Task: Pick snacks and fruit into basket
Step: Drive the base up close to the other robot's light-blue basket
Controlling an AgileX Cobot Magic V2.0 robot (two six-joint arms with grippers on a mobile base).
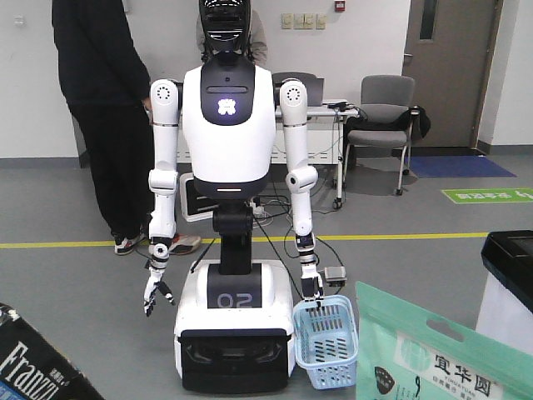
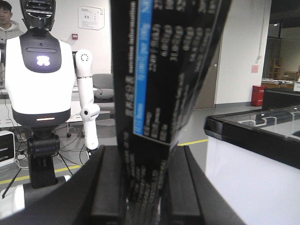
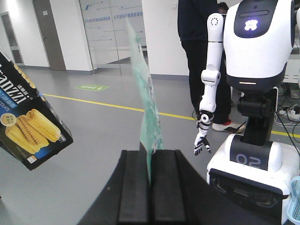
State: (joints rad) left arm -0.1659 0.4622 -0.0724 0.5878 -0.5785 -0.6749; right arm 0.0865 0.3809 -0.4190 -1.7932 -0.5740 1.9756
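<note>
Black and lettered "Franzz", the packet point(image 2: 159, 93) is clamped upright between the fingers of the left pincer point(image 2: 143, 157), and the mint-green pouch point(image 3: 148, 112) is pinched edge-on by its lower margin in the right pincer point(image 3: 151, 154). Both are held raised and forward, apparently so that they can be carried over to the basket. The pale blue basket point(image 1: 329, 354) is hung low from the hand of a white humanoid robot point(image 1: 229, 125) facing the rig, well apart from both snacks, so a reach forward and down is judged necessary before either grip is released.
</note>
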